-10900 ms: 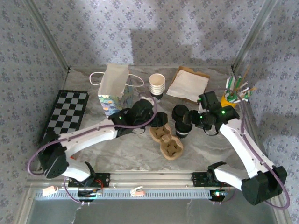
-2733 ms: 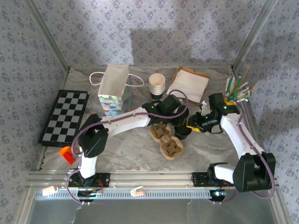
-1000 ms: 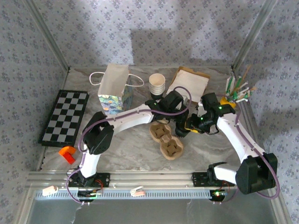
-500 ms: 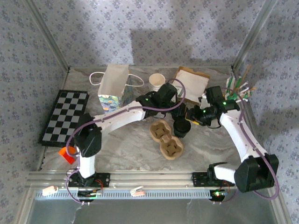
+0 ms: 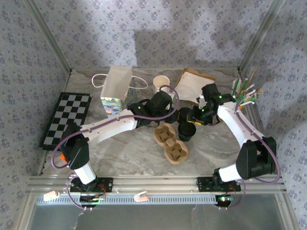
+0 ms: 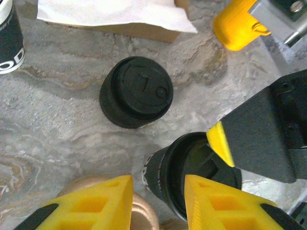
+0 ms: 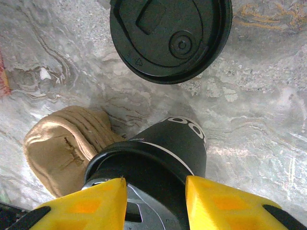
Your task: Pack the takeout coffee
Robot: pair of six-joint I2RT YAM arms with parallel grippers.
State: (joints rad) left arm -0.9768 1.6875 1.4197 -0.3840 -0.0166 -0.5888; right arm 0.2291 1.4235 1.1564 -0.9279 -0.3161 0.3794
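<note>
right gripper [image 7: 156,186] part-closed, clamped on black cup [image 7: 165,143] just behind carrier [image 7: 60,143], likely to lift it into a slot | left gripper [image 6: 158,187] jaws apart, empty, hovering over carrier edge | lidded cup [image 6: 136,91] further behind carrier, untouched

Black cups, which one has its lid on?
The rear black cup, nearer the napkins, wears a lid; the front black cup, beside the carrier, wears one too.

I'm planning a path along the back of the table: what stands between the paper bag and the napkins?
A stack of white paper cups, plain in the top view.
</note>
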